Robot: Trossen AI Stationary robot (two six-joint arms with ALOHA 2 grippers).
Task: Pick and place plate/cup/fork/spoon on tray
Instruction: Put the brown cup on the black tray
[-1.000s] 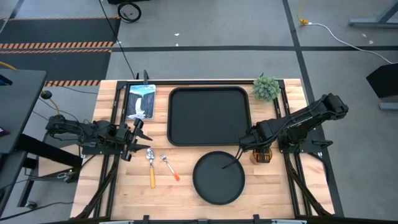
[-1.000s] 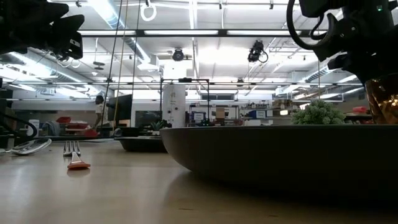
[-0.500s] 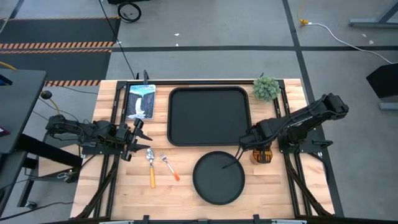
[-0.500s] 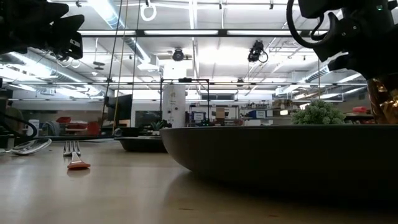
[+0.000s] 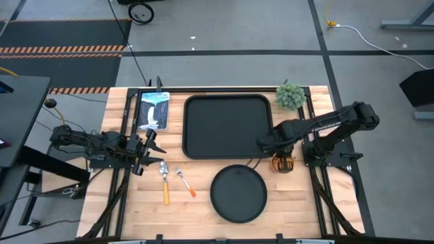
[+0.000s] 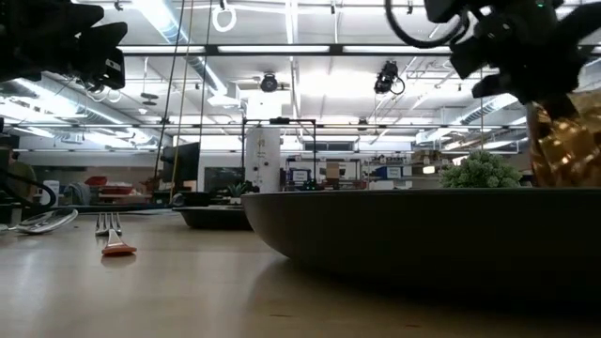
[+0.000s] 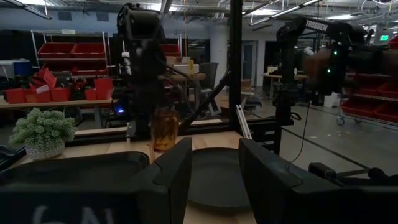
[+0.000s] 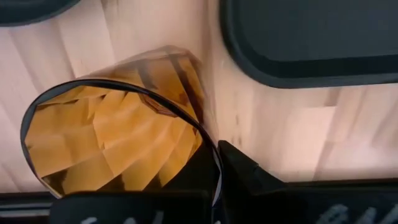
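The right gripper (image 5: 279, 161) grips the cup (image 5: 283, 164) by its rim, lifted just beside the tray's (image 5: 228, 126) corner — it could slip or clip the raised edge (thin hold). Left gripper (image 5: 150, 150) waits open near the spoon (image 5: 165, 177).

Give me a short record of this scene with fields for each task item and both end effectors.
cup: held by the right end effector, lifted off the table beside the tray's right near corner
right end effector: shut on the cup
left end effector: waiting at the table's left, fingers apart, holding nothing
plate: on the table, in front of the tray
fork: on the table, left of the plate
spoon: on the table, left of the fork
tray: nothing on it
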